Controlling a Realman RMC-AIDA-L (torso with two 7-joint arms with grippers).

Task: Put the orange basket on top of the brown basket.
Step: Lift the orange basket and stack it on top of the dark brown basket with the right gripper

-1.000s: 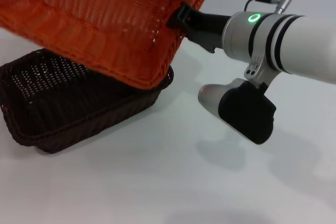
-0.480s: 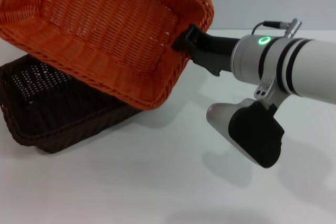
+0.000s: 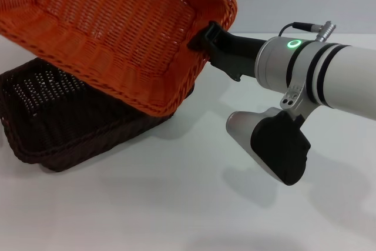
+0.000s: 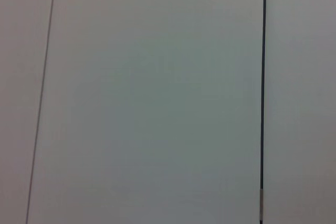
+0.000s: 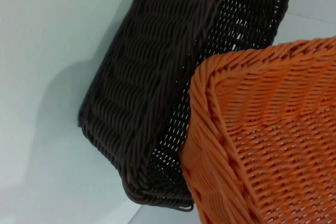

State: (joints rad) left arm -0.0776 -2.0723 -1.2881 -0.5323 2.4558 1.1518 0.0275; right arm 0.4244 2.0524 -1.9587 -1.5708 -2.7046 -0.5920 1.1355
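Two baskets are seen in the head view, and their relation has hardly shifted over the last second: the orange basket [image 3: 117, 33] is held tilted in the air by the right gripper [image 3: 205, 34], whose fingers are pinched on the braided rim at the short side nearest the arm. Compared with half a second ago, the near corner of the orange basket has stayed in about the same place over the brown basket [image 3: 64, 119], so that about as much of the dark weave is still covered. The brown basket is left resting on the white table [image 3: 194, 204], apparently unmoved. In the right wrist view the orange corner [image 5: 252, 145] is shown overlapping the brown basket's rim [image 5: 157, 108], though whether the two are touching cannot be told. The carry is judged to be nearly done; the orange basket has yet to be levelled and set squarely on the brown one before release. Nothing of the left gripper is shown, its wrist camera being faced at a plain pale surface.
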